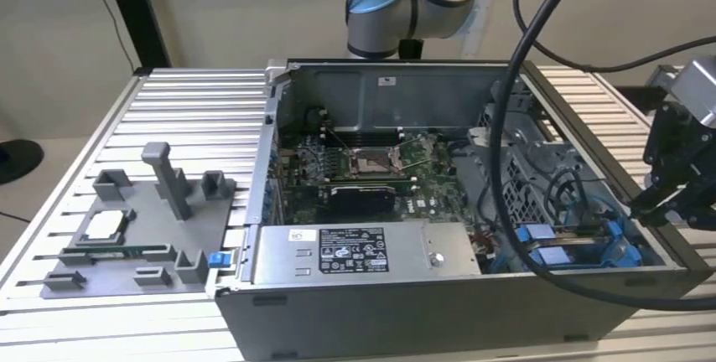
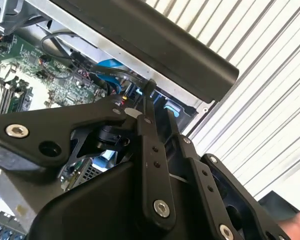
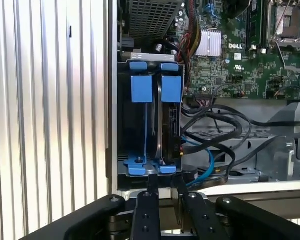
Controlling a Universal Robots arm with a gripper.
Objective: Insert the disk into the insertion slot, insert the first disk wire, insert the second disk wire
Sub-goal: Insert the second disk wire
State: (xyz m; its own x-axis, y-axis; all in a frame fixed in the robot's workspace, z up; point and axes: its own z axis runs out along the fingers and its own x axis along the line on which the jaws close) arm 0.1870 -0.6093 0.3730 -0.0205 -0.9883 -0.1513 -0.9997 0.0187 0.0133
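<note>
The disk (image 3: 171, 122) stands on edge in its blue frame inside the insertion slot (image 3: 123, 120), seated deep in the grey drive cage beside a second blue frame that looks empty. In the exterior view this cage sits low toward the exterior view's right, in the near corner of the open computer case (image 1: 448, 316).

A drive like this is likely rigid and fairly heavy for its bulk. It does not take knocks well, and its bare metal faces are smooth. The blue plastic frame is the safer place to take hold, by its end tabs or side rails. The label face and the connector edge are best left alone.

The tool (image 3: 165, 179) hangs at the cage's open end, just off the blue tabs. It is not closed on anything.

A thin blue cable (image 3: 209, 162) and several black cables (image 3: 225, 125) loop near the disk; whether any is plugged in is hidden. Beyond lie the motherboard (image 3: 230, 75) and the ribbed tabletop (image 1: 190, 111).
</note>
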